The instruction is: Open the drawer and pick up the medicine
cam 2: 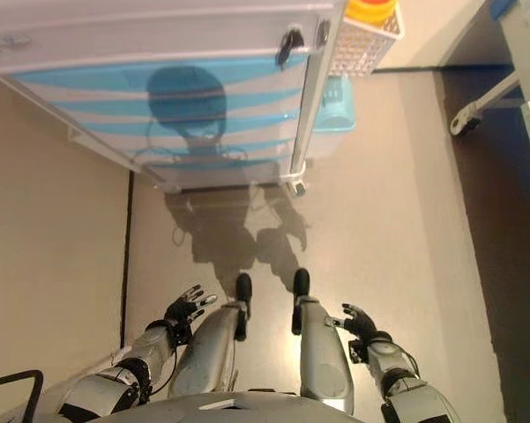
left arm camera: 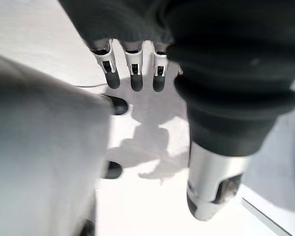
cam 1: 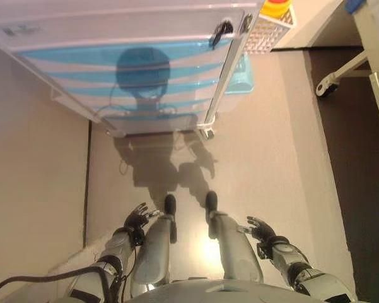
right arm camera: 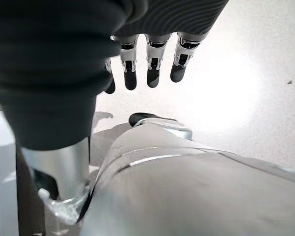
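- The drawer cabinet point(cam 1: 132, 69) stands ahead of the robot on the tan floor point(cam 1: 277, 158), a white unit with pale blue drawer fronts stacked down its face; every front looks closed flush.
- No medicine shows anywhere; my guess is it lies inside one of those shut drawers, but which one I cannot tell.
- The left hand point(cam 1: 137, 218) hangs low by the robot's side, well apart from the cabinet. Its fingers point(left arm camera: 132, 73) are straight and relaxed, holding nothing.
- The right hand point(cam 1: 262, 228) hangs the same way on the other side, also well short of the cabinet, fingers point(right arm camera: 152, 69) loose and empty.
- The relation that matters: the cabinet lies straight forward of both hands, its long edge running slantwise across the view. The fronts sit a little toward the robot's left, so the left hand seems slightly nearer them.
- A dark latch or handle point(cam 1: 221, 31) sits near the cabinet's right top corner, closer in line with the right hand.
- Beside that corner stands a white mesh basket point(cam 1: 268, 31) with a yellow and red object point(cam 1: 277, 7) in it.
- Off to the right of the cabinet, a white caster leg point(cam 1: 340, 74) of some other furniture shows.
- Both hands would need to come forward and up before any drawer can be pulled; nothing is started yet.
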Controlling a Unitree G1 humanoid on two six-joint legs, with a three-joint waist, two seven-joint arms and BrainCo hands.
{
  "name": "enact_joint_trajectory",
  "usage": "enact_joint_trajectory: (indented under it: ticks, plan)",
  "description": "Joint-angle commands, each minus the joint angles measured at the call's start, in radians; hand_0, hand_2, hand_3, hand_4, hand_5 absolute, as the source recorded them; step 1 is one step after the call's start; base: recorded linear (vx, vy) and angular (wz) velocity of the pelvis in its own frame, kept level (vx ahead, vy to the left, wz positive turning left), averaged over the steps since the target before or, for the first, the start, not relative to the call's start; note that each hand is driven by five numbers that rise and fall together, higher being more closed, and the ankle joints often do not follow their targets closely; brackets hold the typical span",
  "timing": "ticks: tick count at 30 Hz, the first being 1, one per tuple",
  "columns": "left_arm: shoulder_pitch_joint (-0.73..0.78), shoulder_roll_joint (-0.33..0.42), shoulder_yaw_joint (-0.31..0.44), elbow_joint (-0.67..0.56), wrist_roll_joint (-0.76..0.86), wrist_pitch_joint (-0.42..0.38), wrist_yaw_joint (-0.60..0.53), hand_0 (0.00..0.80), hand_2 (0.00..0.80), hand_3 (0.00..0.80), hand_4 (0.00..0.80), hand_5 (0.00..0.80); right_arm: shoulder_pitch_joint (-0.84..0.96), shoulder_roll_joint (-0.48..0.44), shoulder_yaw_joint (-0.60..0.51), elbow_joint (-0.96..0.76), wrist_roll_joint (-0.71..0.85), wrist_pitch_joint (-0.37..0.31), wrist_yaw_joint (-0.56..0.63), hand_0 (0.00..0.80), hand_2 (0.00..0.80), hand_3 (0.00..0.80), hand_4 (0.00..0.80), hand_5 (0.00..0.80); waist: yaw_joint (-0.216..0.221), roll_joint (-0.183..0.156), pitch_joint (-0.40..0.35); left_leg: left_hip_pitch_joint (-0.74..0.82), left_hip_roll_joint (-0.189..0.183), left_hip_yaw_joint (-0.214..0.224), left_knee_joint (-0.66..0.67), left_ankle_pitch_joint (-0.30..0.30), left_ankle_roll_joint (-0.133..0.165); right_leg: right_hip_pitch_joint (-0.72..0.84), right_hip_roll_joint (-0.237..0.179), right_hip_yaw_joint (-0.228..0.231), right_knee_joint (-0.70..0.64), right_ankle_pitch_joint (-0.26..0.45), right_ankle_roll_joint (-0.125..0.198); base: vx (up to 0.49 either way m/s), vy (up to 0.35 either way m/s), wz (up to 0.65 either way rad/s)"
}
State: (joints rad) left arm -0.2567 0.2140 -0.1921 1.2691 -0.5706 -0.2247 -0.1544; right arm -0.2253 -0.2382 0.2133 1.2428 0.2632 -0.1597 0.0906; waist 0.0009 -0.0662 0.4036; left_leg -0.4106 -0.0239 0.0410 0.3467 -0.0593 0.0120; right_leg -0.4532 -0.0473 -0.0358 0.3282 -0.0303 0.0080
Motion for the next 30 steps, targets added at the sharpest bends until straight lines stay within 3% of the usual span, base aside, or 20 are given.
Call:
enact_joint_trajectory:
  ticks: [1,8,17,24,30]
  plan:
    - [0.024,0.004,-0.001,-0.036,-0.026,-0.048,0.024,0.0,0.0,0.0,0.0,0.0,0.052,0.0,0.061,-0.045,0.057,0.002,-0.022,0.0,0.0,0.0,0.0,0.0,0.008,-0.005,-0.015,-0.061,-0.058,0.035,0.047,-0.023,0.074,-0.027,0.022,0.002,0.012,0.046,0.024,0.0,0.0,0.0]
    - [-0.008,0.048,0.026,-0.049,-0.028,-0.037,0.043,0.0,0.0,0.0,0.0,0.0,0.049,-0.014,0.069,-0.067,0.088,-0.001,-0.011,0.0,0.0,0.0,0.0,0.0,-0.002,-0.037,0.007,-0.116,-0.047,0.043,0.099,-0.043,0.071,-0.071,0.043,0.014,0.019,0.061,0.019,-0.006,0.006,-0.05]
    - [-0.062,0.087,0.067,-0.094,-0.139,-0.108,0.064,0.0,0.0,0.0,0.0,0.0,0.051,-0.033,0.082,-0.092,0.094,0.003,0.023,0.0,0.0,0.0,0.0,0.0,-0.032,-0.068,0.026,-0.148,-0.031,0.07,0.142,-0.067,0.066,-0.085,0.064,0.045,-0.001,0.08,0.016,0.0,0.018,-0.17]
    - [-0.122,0.155,0.116,-0.235,-0.322,-0.168,0.02,0.0,0.0,0.0,0.0,0.0,0.069,-0.063,0.083,-0.115,0.096,0.013,0.034,0.0,0.0,0.0,0.0,0.0,-0.056,-0.07,0.035,-0.161,-0.025,0.089,0.183,-0.091,0.065,-0.088,0.065,0.064,-0.011,0.091,0.018,0.014,0.038,-0.11]
    - [-0.205,0.247,0.156,-0.387,-0.582,-0.181,-0.105,0.0,0.0,0.0,0.0,0.0,0.103,-0.075,0.078,-0.108,0.08,-0.007,0.038,0.0,0.0,0.0,0.0,0.0,-0.072,-0.06,0.039,-0.174,-0.024,0.108,0.233,-0.121,0.077,-0.085,0.065,0.082,0.003,0.087,0.017,0.023,0.028,-0.16]
